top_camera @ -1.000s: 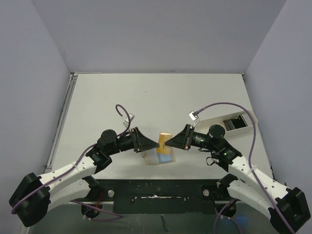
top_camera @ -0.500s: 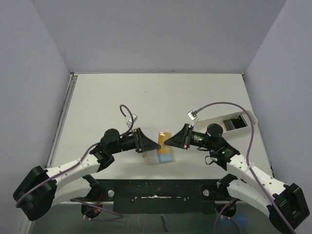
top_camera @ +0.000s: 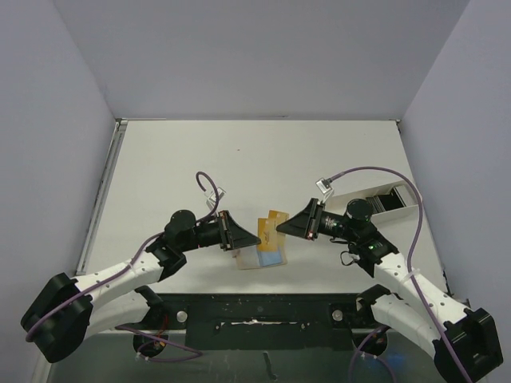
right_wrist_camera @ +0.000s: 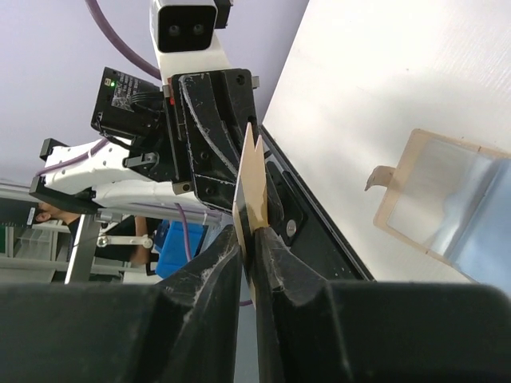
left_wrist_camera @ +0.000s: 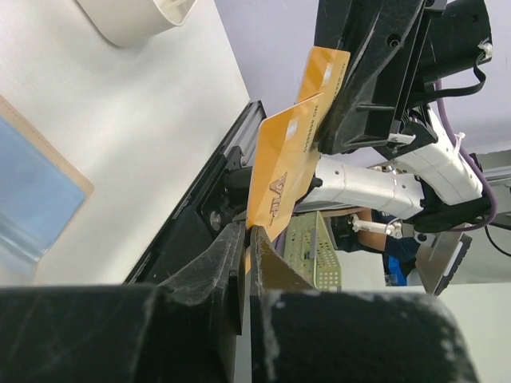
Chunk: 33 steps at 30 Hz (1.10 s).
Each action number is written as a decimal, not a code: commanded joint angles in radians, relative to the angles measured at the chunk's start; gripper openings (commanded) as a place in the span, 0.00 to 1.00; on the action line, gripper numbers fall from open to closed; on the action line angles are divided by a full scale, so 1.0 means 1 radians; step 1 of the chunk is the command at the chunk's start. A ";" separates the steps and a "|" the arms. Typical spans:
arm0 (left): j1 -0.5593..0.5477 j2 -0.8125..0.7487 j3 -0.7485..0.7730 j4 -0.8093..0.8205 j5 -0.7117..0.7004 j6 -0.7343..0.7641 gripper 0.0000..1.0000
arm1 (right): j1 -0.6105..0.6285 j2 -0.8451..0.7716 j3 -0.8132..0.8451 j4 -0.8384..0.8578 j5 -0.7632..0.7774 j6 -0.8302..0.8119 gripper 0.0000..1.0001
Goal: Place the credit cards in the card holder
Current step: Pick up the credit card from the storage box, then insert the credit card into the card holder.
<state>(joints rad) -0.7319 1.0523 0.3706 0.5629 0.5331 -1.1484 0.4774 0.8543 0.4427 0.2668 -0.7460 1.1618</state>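
Observation:
The card holder is open. Its light blue lined panel (top_camera: 254, 257) lies flat on the table near the front edge, and shows in the left wrist view (left_wrist_camera: 32, 191) and the right wrist view (right_wrist_camera: 447, 199). Two tan-orange credit cards stand above it between the grippers. My left gripper (top_camera: 257, 237) is shut on one of these cards (left_wrist_camera: 283, 159). My right gripper (top_camera: 281, 231) is shut on the other one (right_wrist_camera: 249, 187). Dark credit cards (top_camera: 380, 201) lie in the white tray (top_camera: 409, 191) behind my right arm.
The white tray's rounded end shows in the left wrist view (left_wrist_camera: 136, 20). The black base rail (top_camera: 255, 307) runs along the near table edge, just in front of the card holder. A small tan snap tab (right_wrist_camera: 379, 175) sticks out from the lying panel.
My right gripper has drawn back to the right with its credit card, so the two cards now show spread apart. The left gripper has shifted slightly right and is now shut.

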 commanded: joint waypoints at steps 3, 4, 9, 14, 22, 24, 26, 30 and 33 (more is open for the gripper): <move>0.010 -0.030 0.029 -0.033 0.004 0.036 0.00 | -0.027 -0.037 0.075 -0.065 -0.016 -0.059 0.09; 0.012 -0.037 0.031 -0.049 -0.005 0.041 0.00 | -0.034 -0.045 0.092 -0.122 0.006 -0.090 0.08; 0.022 -0.075 0.035 -0.170 -0.059 0.071 0.00 | -0.072 -0.076 0.191 -0.472 0.209 -0.258 0.03; 0.024 -0.054 0.059 -0.306 -0.130 0.116 0.00 | -0.073 -0.032 0.233 -0.629 0.307 -0.335 0.02; 0.023 0.055 0.060 -0.307 -0.164 0.097 0.00 | -0.008 0.090 0.192 -0.537 0.340 -0.327 0.01; 0.023 0.082 0.054 -0.286 -0.166 0.091 0.00 | 0.021 0.133 0.199 -0.522 0.363 -0.333 0.01; 0.022 0.111 0.046 -0.265 -0.168 0.081 0.00 | 0.045 0.173 0.207 -0.509 0.386 -0.346 0.01; 0.023 0.141 0.031 -0.254 -0.183 0.071 0.00 | 0.059 0.239 0.205 -0.479 0.400 -0.360 0.01; 0.023 0.156 0.012 -0.238 -0.185 0.063 0.00 | 0.064 0.283 0.207 -0.465 0.397 -0.372 0.01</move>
<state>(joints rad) -0.7132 1.1984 0.3820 0.2417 0.3645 -1.0729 0.5327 1.1042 0.6369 -0.2749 -0.3744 0.8215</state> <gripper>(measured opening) 0.007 0.043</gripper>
